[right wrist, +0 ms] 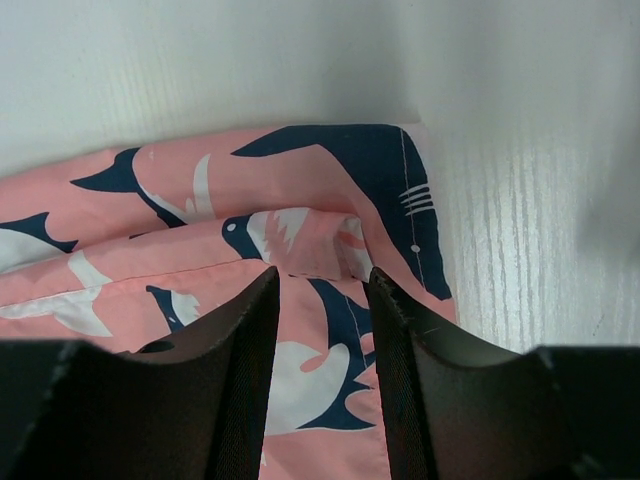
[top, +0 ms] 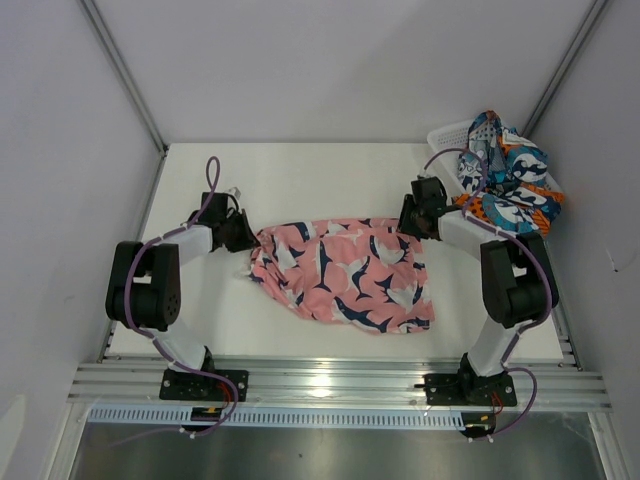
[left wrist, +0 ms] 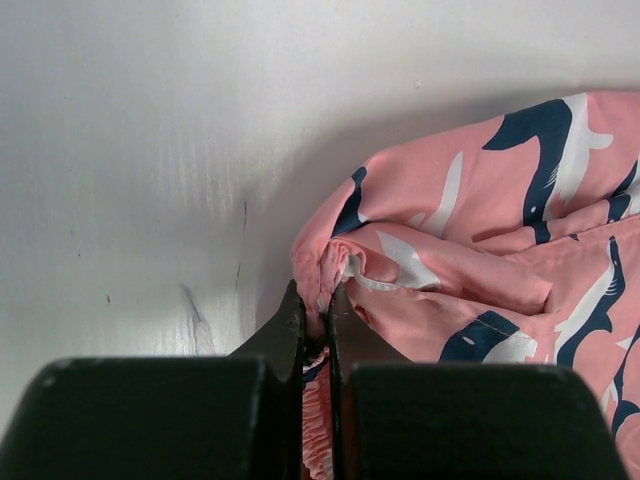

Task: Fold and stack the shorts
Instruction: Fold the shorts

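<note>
Left wrist view: L gripper (left wrist: 318,310) pinching pink shorts (left wrist: 480,270)

L gripper clamped on pink shorts' left edge. R gripper (right wrist: 322,285) jaws apart, straddling their right corner. Pink shorts spread on table (top: 300,180) btwn both. Blue-teal shorts (top: 505,175) heaped in basket (top: 445,133) beyond their right end.
</note>
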You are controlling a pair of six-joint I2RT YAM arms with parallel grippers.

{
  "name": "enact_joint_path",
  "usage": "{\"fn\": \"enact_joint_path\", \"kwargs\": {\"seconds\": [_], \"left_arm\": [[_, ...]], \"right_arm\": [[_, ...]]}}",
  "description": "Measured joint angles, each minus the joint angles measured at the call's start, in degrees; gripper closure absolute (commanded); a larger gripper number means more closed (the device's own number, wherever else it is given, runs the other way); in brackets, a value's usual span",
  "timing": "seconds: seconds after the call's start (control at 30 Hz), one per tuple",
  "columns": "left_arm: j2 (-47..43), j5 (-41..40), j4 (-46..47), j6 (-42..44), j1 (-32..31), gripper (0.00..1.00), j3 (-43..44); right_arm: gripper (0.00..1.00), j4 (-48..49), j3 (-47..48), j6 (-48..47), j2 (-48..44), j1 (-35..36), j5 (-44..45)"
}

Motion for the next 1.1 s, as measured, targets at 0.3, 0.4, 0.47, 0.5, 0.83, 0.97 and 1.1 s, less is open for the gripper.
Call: {"fn": "enact_joint_path", "kwargs": {"seconds": [0.3, 0.4, 0.47, 0.5, 0.83, 0.97, 1.1], "left_arm": [[0.2, -0.4, -0.1, 0.0, -0.1, 1.0, 0.1], [0.3, -0.5, -0.1, 0.0, -0.1, 1.0, 0.2], [0.4, -0.5, -0.3, 0.0, -0.2, 1.0, 0.3], [0.5, -0.5, -0.3, 0.0, -0.2, 1.0, 0.3], [0.7, -0.8, -0.6, 0.0, -0.2, 1.0, 0.7], [0.7, -0.9, -0.6, 0.1, -0.2, 1.0, 0.7], [0.7, -0.9, -0.7, 0.4, -0.2, 1.0, 0.8]], "right_arm": [[0.56, 2.1, -0.1, 0.4, 2.4, -0.1, -1.4], [0.58, 2.3, -0.1, 0.6, 3.5, -0.2, -1.6], [0.6, 2.6, -0.1, 0.7, 3.9, -0.3, -1.9], [0.63, 2.7, -0.1, 0.7, 4.0, -0.3, -2.1], [1.0, 4.5, -0.1, 0.9, 4.1, -0.3, -2.9], [1.0, 4.9, -0.3, 1.0, 3.8, -0.6, -1.9], [1.0, 4.6, -0.7, 1.2, 1.8, -1.6, 0.3]]}}
